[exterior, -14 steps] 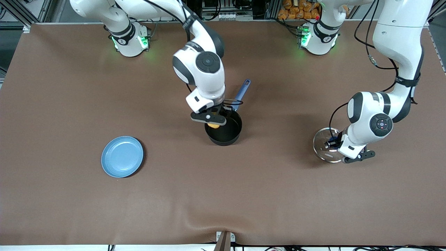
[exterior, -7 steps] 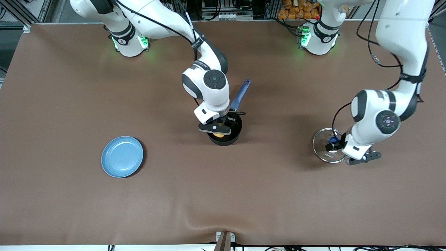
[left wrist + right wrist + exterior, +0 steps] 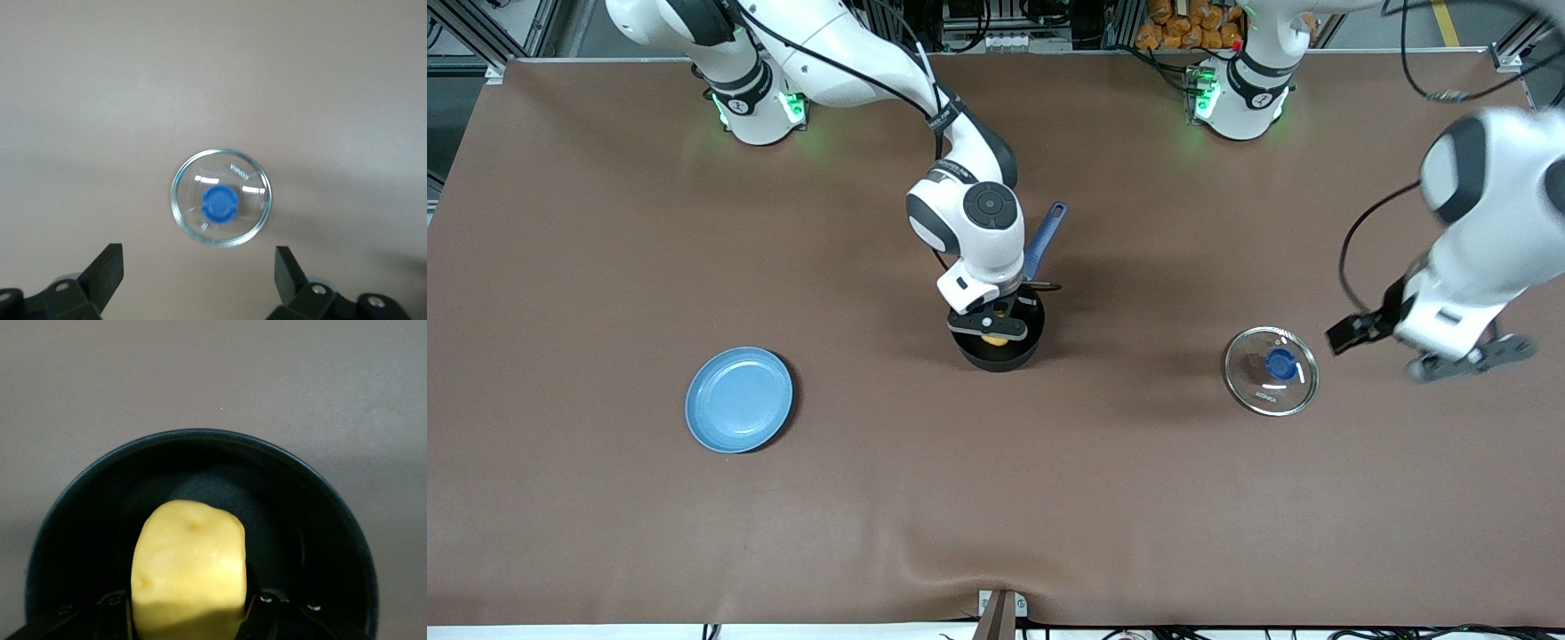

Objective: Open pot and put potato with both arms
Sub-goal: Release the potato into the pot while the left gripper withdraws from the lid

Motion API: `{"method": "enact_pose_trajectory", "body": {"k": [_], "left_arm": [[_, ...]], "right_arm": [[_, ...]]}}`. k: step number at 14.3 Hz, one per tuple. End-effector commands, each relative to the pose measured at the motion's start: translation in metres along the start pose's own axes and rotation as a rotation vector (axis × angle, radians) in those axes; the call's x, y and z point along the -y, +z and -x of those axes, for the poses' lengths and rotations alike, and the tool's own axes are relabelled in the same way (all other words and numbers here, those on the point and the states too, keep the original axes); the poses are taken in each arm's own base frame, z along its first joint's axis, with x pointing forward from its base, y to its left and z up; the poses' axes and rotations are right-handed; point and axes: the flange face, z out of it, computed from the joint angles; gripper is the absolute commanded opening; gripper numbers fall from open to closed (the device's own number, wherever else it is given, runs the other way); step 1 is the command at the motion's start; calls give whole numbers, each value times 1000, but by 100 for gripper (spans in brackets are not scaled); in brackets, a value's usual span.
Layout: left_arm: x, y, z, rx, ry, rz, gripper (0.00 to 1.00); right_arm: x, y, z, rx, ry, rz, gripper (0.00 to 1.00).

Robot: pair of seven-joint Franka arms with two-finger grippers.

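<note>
The black pot (image 3: pixel 1014 356) with its blue handle (image 3: pixel 1045 238) stands uncovered at the table's middle. My right gripper (image 3: pixel 994 329) is down in the pot's mouth, shut on the yellow potato (image 3: pixel 994 339). In the right wrist view the potato (image 3: pixel 188 570) sits between the fingers above the pot's dark floor (image 3: pixel 293 520). The glass lid (image 3: pixel 1270 371) with its blue knob lies flat on the table toward the left arm's end. My left gripper (image 3: pixel 1356 332) hangs open and empty, raised over the table beside the lid. The left wrist view shows the lid (image 3: pixel 221 207) below the gripper (image 3: pixel 197 261).
A flat light-blue plate (image 3: pixel 739 399) lies on the brown table cover (image 3: pixel 996 498) toward the right arm's end, nearer the front camera than the pot. Both arm bases stand along the table's edge farthest from the camera.
The left gripper opened, let go of the lid's knob and rose away toward its own end of the table. The right gripper sank lower into the pot with the potato.
</note>
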Motion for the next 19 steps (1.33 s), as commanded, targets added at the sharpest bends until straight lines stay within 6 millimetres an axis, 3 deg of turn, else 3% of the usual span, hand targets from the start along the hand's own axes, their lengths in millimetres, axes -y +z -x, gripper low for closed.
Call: {"method": "enact_pose_trajectory", "body": {"k": [1, 3, 4, 7, 8, 14, 16, 17, 19], "left_arm": [[0, -59, 24, 26, 41, -17, 100], [-13, -100, 44, 32, 71, -22, 100], [-19, -119, 55, 31, 86, -24, 100], [-31, -157, 75, 41, 116, -8, 100], [-27, -165, 78, 53, 144, 15, 100], [-8, -184, 88, 47, 223, 33, 100], [-5, -186, 88, 45, 236, 36, 100], [-5, -186, 88, 47, 237, 35, 100], [-6, -186, 88, 45, 237, 36, 100]], "right_arm": [[3, 16, -1, -22, 4, 6, 29], [3, 20, -1, -23, 5, 7, 33], [3, 22, 0, -22, 4, 8, 41], [1, 24, -2, -22, 7, 10, 95], [1, 24, -2, -22, 7, 10, 100], [-1, 21, -6, -24, 12, 8, 100], [-5, 5, -18, -32, 16, 1, 99], [-13, -10, -31, -35, 27, 3, 99], [-17, -40, -35, -20, 0, 31, 95]]}}
